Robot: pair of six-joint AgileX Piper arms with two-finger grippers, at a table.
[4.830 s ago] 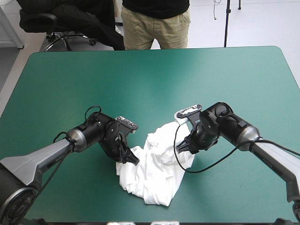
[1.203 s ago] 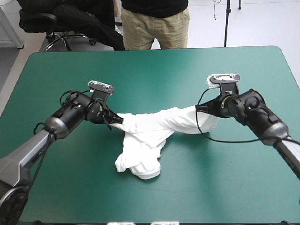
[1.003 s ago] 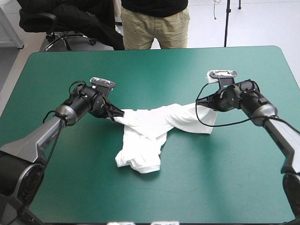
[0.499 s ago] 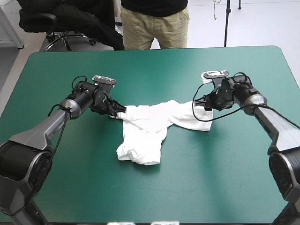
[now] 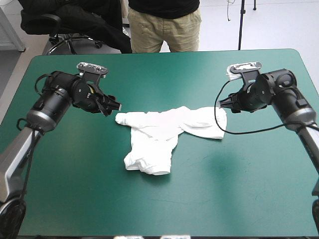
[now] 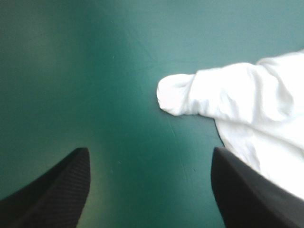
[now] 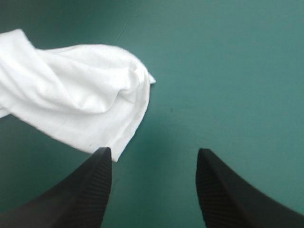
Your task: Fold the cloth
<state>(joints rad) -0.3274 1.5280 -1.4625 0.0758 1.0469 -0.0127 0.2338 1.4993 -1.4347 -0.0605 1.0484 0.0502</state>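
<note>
In the high view, the white short-sleeved fabric T-shirt (image 5: pixel 164 132) is seen lying near the middle of the table with the teal-green cover (image 5: pixel 164 204), only partly spread. A twisted band is stretched from side to side, and a rumpled lobe is bunched below it toward the near edge. The left gripper of two broad black fin-shaped fingers (image 5: pixel 113 106) is held just off the band's left end, apart from it. The right gripper of the same make (image 5: pixel 223 103) is poised close beside the right end; whether cloth is touched there cannot be judged from this angle.

In the left wrist view, the left gripper (image 6: pixel 149 151) is shown with its fingers spread wide and nothing between them. The rolled end of the T-shirt (image 6: pixel 190 95) lies ahead of it on bare cover.

In the right wrist view, the right gripper (image 7: pixel 153 151) is likewise spread and empty. A doubled-over corner of the T-shirt (image 7: pixel 85 90) lies ahead and to one side, near one fingertip but not gripped.

The flattening step is judged to be in hand, with no fold yet made. For the next move, two clear edges or corners would need to be found — probably on the bunched near part — then pinched and drawn outward so that the cloth is laid flat. Care would be called for so that the twist is undone rather than tightened.
</note>
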